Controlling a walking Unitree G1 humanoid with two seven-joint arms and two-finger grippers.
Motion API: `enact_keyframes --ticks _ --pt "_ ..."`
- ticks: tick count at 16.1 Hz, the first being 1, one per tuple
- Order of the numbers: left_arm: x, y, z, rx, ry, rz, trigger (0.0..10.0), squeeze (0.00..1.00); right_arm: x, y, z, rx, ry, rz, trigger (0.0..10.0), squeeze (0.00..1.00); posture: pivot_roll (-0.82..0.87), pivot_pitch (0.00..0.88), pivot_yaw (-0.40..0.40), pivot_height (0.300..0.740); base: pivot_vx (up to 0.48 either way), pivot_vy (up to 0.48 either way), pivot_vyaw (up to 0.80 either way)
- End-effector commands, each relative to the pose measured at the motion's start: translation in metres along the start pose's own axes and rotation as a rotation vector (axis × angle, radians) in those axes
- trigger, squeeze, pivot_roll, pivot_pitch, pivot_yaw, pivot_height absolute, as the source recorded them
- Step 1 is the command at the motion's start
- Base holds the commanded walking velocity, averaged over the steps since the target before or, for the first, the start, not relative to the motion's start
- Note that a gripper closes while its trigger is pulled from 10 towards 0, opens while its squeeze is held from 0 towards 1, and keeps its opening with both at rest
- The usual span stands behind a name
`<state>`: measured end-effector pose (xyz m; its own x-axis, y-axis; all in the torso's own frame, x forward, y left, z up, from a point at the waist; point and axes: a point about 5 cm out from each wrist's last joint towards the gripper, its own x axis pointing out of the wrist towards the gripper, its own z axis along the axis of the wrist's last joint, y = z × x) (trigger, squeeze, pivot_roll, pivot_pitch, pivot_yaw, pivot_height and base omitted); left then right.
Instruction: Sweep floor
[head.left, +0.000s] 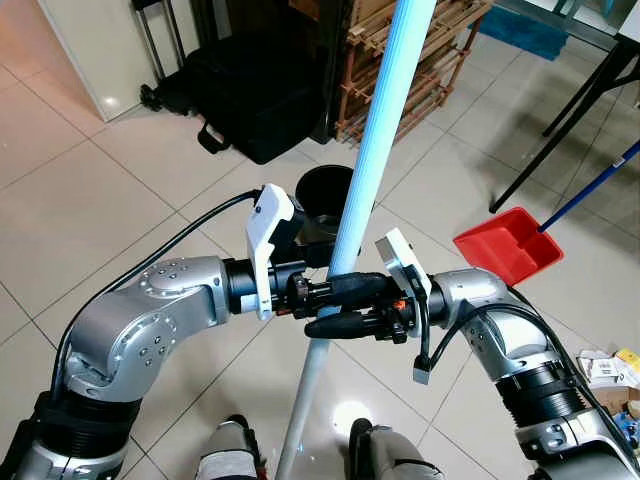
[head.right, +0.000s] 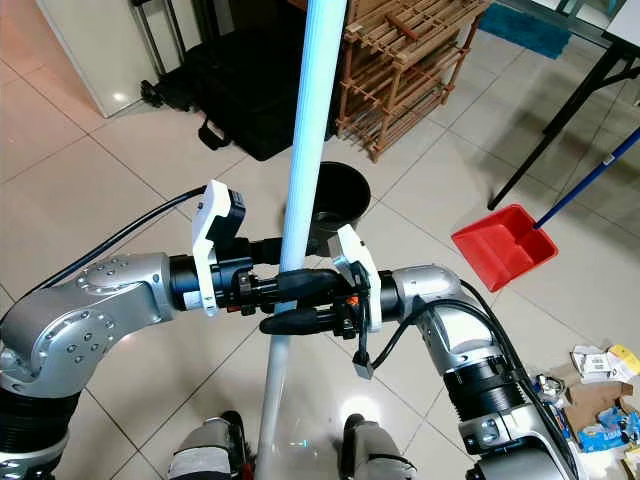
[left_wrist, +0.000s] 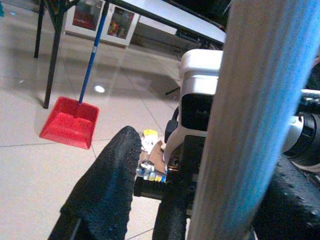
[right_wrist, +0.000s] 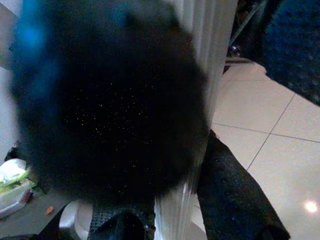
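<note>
A pale blue broom handle (head.left: 375, 130) stands nearly upright in front of me, its lower part running down to the tiled floor between my feet. Both grippers meet on it at mid height. My left gripper (head.left: 338, 272) comes in from the left and is open around the handle. My right gripper (head.left: 330, 305) comes in from the right and is shut on the handle, its black fingers (head.left: 360, 288) wrapped across the front. In the left wrist view the handle (left_wrist: 250, 120) stands close between the black fingers (left_wrist: 107, 185). The broom head is hidden.
A red dustpan (head.left: 508, 245) with a blue stick lies on the tiles to the right. A black bin (head.left: 325, 195) stands just behind the handle. Further back are a black bag (head.left: 255, 90), a wooden rack (head.left: 410, 70) and black table legs (head.left: 560, 120). Litter (head.left: 610, 370) lies at the right edge.
</note>
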<state>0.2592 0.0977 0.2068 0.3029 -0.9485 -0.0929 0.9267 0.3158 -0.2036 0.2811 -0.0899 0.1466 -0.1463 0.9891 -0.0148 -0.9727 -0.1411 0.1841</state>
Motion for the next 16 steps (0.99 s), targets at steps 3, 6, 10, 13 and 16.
enact_keyframes --ticks 3,6,10,13,16 --pt "-0.0015 -0.0043 0.0013 0.026 0.006 -0.015 0.0 0.0 -0.0004 -0.0015 -0.0007 -0.001 -0.007 -0.003 10.0 0.0 0.06 0.242 -0.023 0.74 0.0 0.0 0.0" --pt "-0.0022 -0.0045 0.0011 0.029 0.01 -0.017 0.0 0.0 -0.0012 -0.0029 -0.0012 -0.001 -0.004 -0.01 10.0 0.0 0.06 0.242 -0.024 0.74 0.0 0.0 0.0" --pt "-0.0031 -0.0051 -0.0002 0.026 0.014 -0.03 0.0 0.0 -0.0018 -0.0042 -0.0025 0.0 -0.003 -0.021 10.0 0.0 0.06 0.24 -0.023 0.74 0.0 0.0 0.0" --pt "-0.0033 -0.0079 -0.0016 0.02 0.015 -0.052 0.0 0.0 -0.0022 -0.005 -0.0034 0.001 -0.002 -0.024 10.0 0.0 0.06 0.242 -0.023 0.74 0.0 0.0 0.0" --pt "-0.004 -0.0121 -0.0025 0.007 0.012 -0.093 0.0 0.0 -0.0031 -0.0055 -0.0041 0.003 -0.001 -0.028 10.0 0.0 0.06 0.243 -0.023 0.74 0.0 0.0 0.0"
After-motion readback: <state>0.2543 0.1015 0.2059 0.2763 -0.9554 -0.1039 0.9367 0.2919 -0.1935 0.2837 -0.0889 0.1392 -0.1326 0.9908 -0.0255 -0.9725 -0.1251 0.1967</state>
